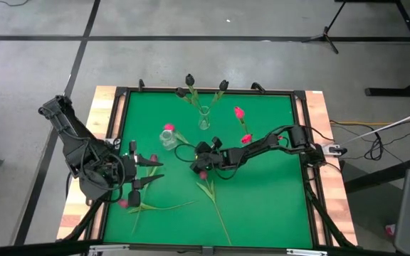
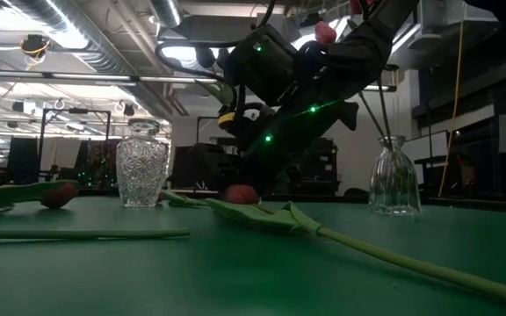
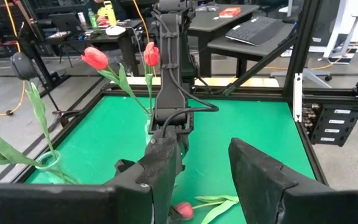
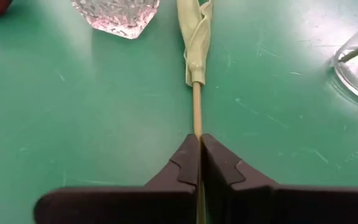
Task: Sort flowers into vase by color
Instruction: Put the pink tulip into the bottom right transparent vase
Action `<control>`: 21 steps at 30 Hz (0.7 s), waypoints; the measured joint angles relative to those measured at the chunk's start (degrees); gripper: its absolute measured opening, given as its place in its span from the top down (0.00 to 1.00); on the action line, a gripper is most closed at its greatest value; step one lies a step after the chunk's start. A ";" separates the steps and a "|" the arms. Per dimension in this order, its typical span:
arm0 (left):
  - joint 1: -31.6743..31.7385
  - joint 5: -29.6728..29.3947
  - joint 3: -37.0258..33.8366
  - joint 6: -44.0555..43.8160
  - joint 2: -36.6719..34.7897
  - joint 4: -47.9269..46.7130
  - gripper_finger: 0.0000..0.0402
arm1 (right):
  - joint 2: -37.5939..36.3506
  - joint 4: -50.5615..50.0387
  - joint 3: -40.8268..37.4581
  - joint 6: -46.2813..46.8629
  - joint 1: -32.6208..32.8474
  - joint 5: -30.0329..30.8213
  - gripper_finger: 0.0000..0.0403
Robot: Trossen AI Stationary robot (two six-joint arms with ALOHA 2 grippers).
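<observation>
A pink flower lies on the green table, its head (image 1: pixel 168 128) beside the short cut-glass vase (image 1: pixel 168 140). Its thin stem (image 4: pixel 196 106) runs to my right gripper (image 4: pixel 199 140), which is shut on it at mid-table (image 1: pixel 199 162). A red flower (image 1: pixel 203 174) lies just nearer, stem pointing to the near edge. Dark flowers (image 1: pixel 189 80) stand in a clear vase (image 1: pixel 203 117). Two red flowers (image 1: pixel 239 112) stand upright by my right arm. My left gripper (image 3: pixel 207 180) hangs open above the table's left part. My right gripper pinches the pink flower's bare stem (image 4: pixel 197 127) between its two fingers, below the pale leaf (image 4: pixel 197 37). The fingers slant down from the table's right and lie along the stem, which runs back between them. The stem ahead of them lies on the table.
Another flower lies at the near left, head (image 1: pixel 123 204) by my left arm, stem (image 1: pixel 169 206) toward the middle. In the low view a clear vase (image 2: pixel 393 175) with stems stands at the right. Dark rails frame the table (image 1: pixel 282 117). The near right is bare green.
</observation>
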 joint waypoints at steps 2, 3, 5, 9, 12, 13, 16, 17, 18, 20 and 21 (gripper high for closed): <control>0.00 0.00 0.00 0.00 0.00 0.00 0.64 | -0.18 0.08 -0.06 1.43 -0.13 0.19 0.98; 0.00 0.00 0.00 -0.01 0.00 0.00 0.64 | -0.45 -0.13 -0.11 2.13 -0.41 0.15 0.98; 0.00 0.00 0.00 -0.12 0.00 0.02 0.64 | -0.64 0.37 -0.13 2.44 -0.87 0.41 0.99; -0.01 -0.02 0.00 -0.22 0.00 0.02 0.64 | -2.13 0.73 -0.22 2.44 -0.90 3.27 0.99; -0.43 -0.48 0.00 -0.25 0.00 0.07 0.64 | -4.58 0.70 -0.20 0.84 -0.77 4.86 0.99; -0.63 -0.78 0.00 -0.24 0.00 0.07 0.64 | -5.44 0.68 -0.20 0.33 -0.74 5.39 0.99; -1.23 -2.16 0.00 -0.24 0.00 0.07 0.64 | -8.58 1.13 -0.18 -1.36 -0.84 6.00 0.99; -1.46 -2.46 0.00 -0.24 0.00 0.07 0.64 | -9.89 1.12 -0.15 -2.07 -0.83 6.13 1.00; -1.73 -2.82 0.00 -0.24 0.00 0.07 0.64 | -11.30 1.09 -0.15 -2.53 -0.83 6.18 0.99; -2.30 -3.41 0.00 -0.24 0.00 0.07 0.64 | -14.16 1.43 -0.14 -3.78 -0.81 6.36 1.00; -2.57 -3.45 0.00 -0.24 0.00 0.10 0.64 | -15.71 1.39 -0.13 -4.63 -0.75 6.69 1.00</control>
